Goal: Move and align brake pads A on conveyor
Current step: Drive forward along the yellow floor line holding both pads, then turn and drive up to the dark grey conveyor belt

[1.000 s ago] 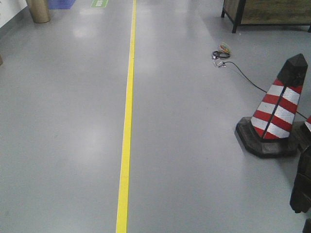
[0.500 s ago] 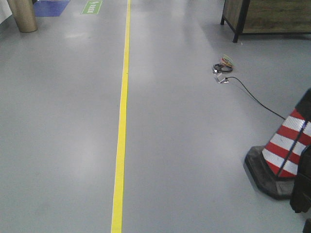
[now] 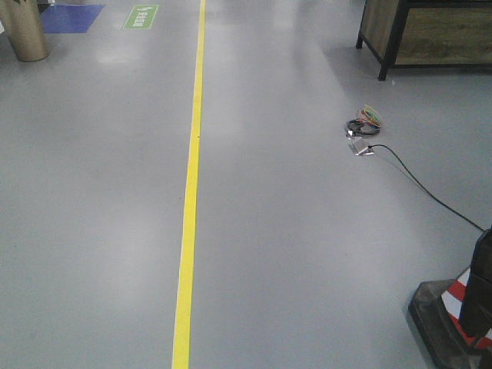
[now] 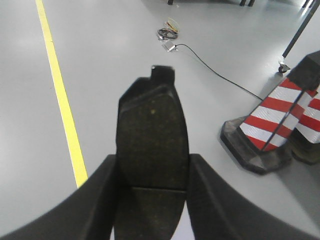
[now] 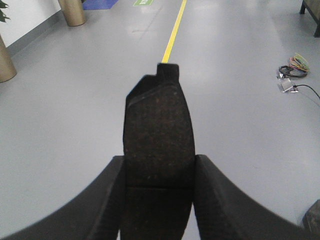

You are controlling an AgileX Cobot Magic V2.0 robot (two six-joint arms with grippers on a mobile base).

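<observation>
Much is cut off here: the front view shows only grey floor (image 3: 307, 231), with a traffic cone (image 3: 453, 311) sliced by the lower right corner so that just its black base and a bit of red and white show, and only a bit of the right gripper appears in it. Each wrist view loses the rear of its pad between the dark fingers at the bottom edge. I count two brake pads, one per arm. The left gripper (image 4: 152, 172) is clenched on a brake pad (image 4: 152, 135), its two fingers (image 4: 95, 200) pressing the pad's long sides, the pad sticking forward over the floor with its tab end away from the wrist and a thin cross groove near the fingers. The right gripper (image 5: 159, 172) grasps a second brake pad (image 5: 159, 130) in the same way, held level and pointing down the hall. Two striped cones stand to the left arm's right, the nearer one (image 4: 267, 125) whole, the other clipped by the edge. One yellow floor line (image 3: 188, 200) runs the length of the room. A small bundle of cables (image 3: 365, 121) lies on the floor with a black cord trailing from it. Two tan pillars (image 5: 72, 12) are partly cropped at the right wrist view's left side.
</observation>
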